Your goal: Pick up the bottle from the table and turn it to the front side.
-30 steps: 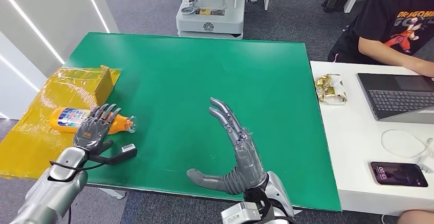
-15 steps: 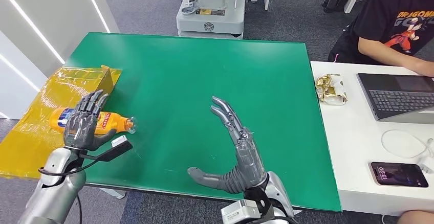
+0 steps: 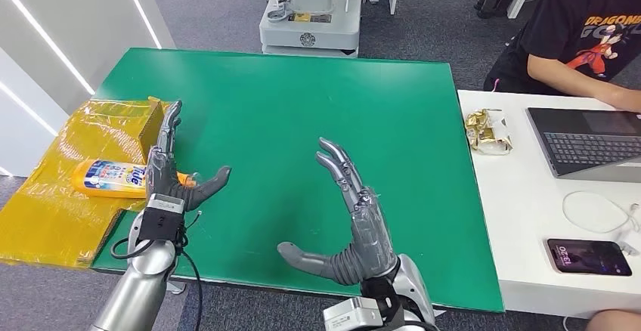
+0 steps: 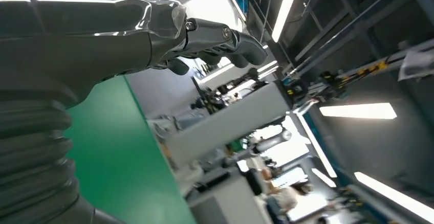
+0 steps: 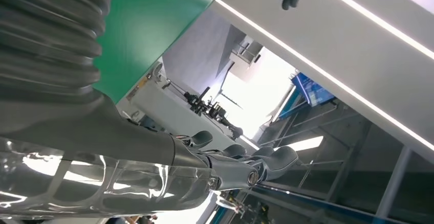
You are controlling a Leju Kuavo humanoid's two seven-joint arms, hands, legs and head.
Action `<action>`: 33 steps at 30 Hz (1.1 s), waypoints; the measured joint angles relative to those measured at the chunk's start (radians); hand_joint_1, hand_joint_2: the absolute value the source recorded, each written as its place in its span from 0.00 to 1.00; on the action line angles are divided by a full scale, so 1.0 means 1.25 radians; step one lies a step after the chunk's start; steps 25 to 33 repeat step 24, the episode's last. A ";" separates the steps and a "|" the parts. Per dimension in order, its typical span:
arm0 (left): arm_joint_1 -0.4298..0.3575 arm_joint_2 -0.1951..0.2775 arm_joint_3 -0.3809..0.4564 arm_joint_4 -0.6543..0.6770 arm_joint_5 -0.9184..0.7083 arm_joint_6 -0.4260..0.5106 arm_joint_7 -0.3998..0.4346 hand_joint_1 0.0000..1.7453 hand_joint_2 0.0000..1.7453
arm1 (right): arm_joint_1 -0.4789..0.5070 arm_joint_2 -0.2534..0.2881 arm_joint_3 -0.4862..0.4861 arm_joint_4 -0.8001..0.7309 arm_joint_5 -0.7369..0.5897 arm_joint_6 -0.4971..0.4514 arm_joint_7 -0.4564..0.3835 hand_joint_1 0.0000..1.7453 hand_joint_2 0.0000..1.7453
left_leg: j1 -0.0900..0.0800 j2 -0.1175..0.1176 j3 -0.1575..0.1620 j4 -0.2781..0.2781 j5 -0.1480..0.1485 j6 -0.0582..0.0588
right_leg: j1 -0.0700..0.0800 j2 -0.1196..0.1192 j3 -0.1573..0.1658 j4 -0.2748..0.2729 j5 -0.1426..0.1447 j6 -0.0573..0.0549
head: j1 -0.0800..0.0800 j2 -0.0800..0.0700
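An orange bottle (image 3: pixel 112 178) with a blue and white label lies on its side on a yellow plastic wrap, its clear cap end pointing toward the green table (image 3: pixel 287 112). My left hand (image 3: pixel 172 172) stands edge-up above the bottle's neck end, fingers straight and thumb spread, holding nothing; the same hand (image 4: pixel 153 29) appears in the left wrist view. My right hand (image 3: pixel 349 218) hovers over the table's near middle, fingers apart and empty, with its fingers (image 5: pixel 240 168) extended in the right wrist view.
The yellow plastic-wrapped box (image 3: pixel 68 157) covers the table's left edge. A white side table (image 3: pixel 521 218) on the right carries a laptop (image 3: pixel 589 142), a phone (image 3: pixel 589 257), a cable and a snack packet (image 3: pixel 488 131). A person (image 3: pixel 582 36) sits there. A white machine base (image 3: pixel 311 21) stands beyond the far edge.
My left hand lifted off the bottle, moved right, still over its neck end, and turned edge-up with fingers straight. The bottle's label now faces up. The right hand barely moved.
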 joint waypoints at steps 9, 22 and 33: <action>0.017 -0.109 -0.033 -0.133 0.379 -0.060 -0.047 0.00 1.00 | 0.045 -0.002 0.000 -0.040 -0.057 -0.153 -0.029 0.00 1.00 | 0.000 0.000 0.000 0.000 0.000 0.000 | 0.000 0.000 0.000 0.000 0.000 0.000 | 0.000 0.000; 0.072 -0.146 -0.045 -0.159 0.354 0.007 -0.075 0.00 1.00 | 0.085 -0.005 0.000 -0.075 -0.061 -0.154 -0.027 0.00 1.00 | 0.000 0.000 -0.001 -0.001 0.000 0.000 | 0.000 0.000 0.000 0.000 0.000 0.000 | 0.000 0.000; 0.078 -0.149 -0.045 -0.155 0.344 0.011 -0.075 0.00 1.00 | 0.090 -0.006 0.000 -0.080 -0.059 -0.155 -0.027 0.00 1.00 | 0.000 0.000 -0.001 -0.001 0.000 0.000 | 0.000 0.000 0.000 0.000 0.000 0.000 | 0.000 0.000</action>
